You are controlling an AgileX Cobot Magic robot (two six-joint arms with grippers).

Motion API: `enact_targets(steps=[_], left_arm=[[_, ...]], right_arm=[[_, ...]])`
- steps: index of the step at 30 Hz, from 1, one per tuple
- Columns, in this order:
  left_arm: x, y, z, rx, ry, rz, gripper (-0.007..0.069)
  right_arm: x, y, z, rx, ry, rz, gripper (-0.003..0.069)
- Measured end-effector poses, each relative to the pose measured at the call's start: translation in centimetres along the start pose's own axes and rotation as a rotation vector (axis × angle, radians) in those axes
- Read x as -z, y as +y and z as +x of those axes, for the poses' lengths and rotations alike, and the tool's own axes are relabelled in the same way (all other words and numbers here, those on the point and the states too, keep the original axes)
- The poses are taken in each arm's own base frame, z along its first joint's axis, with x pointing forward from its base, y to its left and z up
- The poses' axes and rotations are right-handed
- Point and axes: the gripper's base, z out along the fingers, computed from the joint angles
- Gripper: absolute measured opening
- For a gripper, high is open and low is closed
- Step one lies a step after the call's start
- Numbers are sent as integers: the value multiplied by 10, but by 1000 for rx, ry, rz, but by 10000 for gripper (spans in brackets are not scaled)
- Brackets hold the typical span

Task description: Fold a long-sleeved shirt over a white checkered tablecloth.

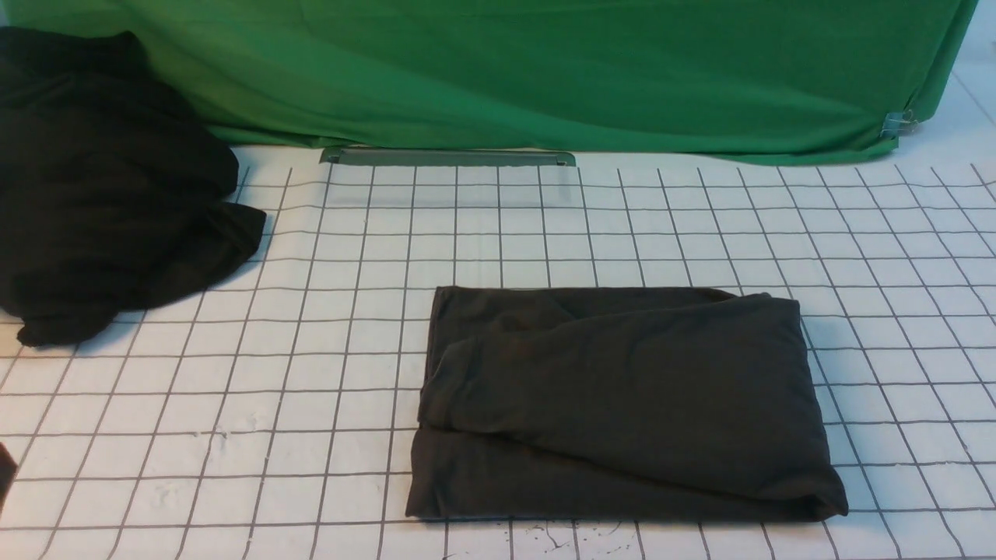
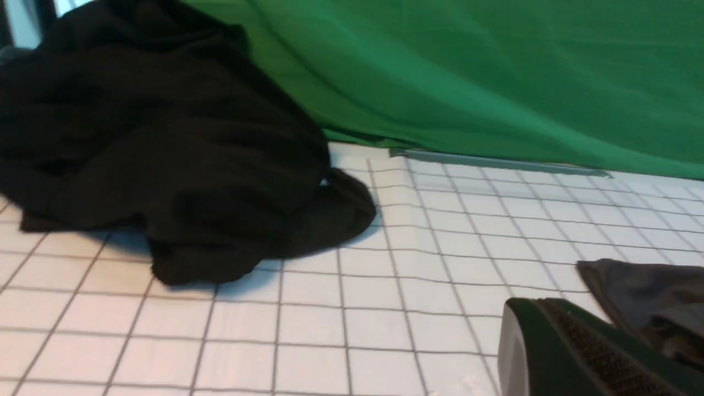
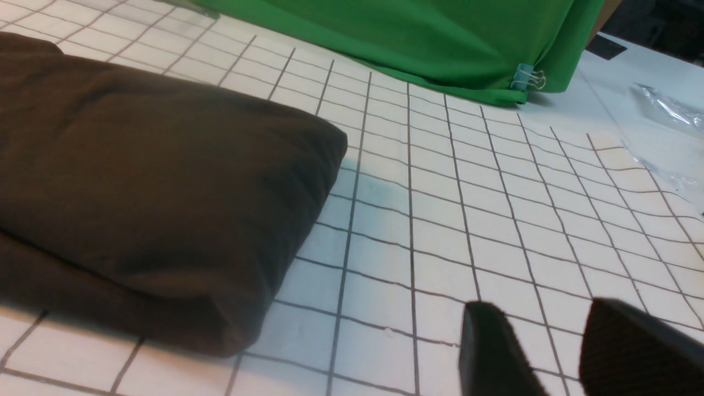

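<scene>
Right gripper (image 3: 555,352): jaws parted, empty, raised well above the white checkered tablecloth (image 1: 233,404) just right of the long-sleeved shirt (image 1: 622,404). Left gripper (image 2: 577,352): pressed together, holding nothing. Shirt lies folded, centre-near; black cloth heap (image 1: 101,194) far left.

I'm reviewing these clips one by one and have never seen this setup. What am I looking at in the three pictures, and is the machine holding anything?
This is a two-armed robot. One picture looks forward from between its arms; the other two come from cameras on its wrists. On the checkered tablecloth lies a grey shirt, folded into a neat rectangle. A loose heap of black cloth sits far left, before a green backdrop. The left wrist picture shows the left end effector closed, empty, beside the shirt's edge. The right wrist picture shows the right end effector with its fingers apart over bare tablecloth, clear of the shirt. Nothing is held.
</scene>
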Motion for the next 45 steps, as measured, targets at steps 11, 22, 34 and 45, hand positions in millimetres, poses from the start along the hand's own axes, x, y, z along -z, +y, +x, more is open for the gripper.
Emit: enact_targets(steps=[11,22,34,45], left_arm=[[3,5,22,-5,71,-65,-3],[3,5,22,-7,76,-64,-3],[3,5,22,-7,77,-64,-3],[3,5,22,-7,77,-64,-3]], right_arm=[[0,0,0,-1,-2,2,241],[0,0,0,-1,-2,2,241],[0,0,0,-2,-2,2,241],[0,0,0,-1,-2,2,239]])
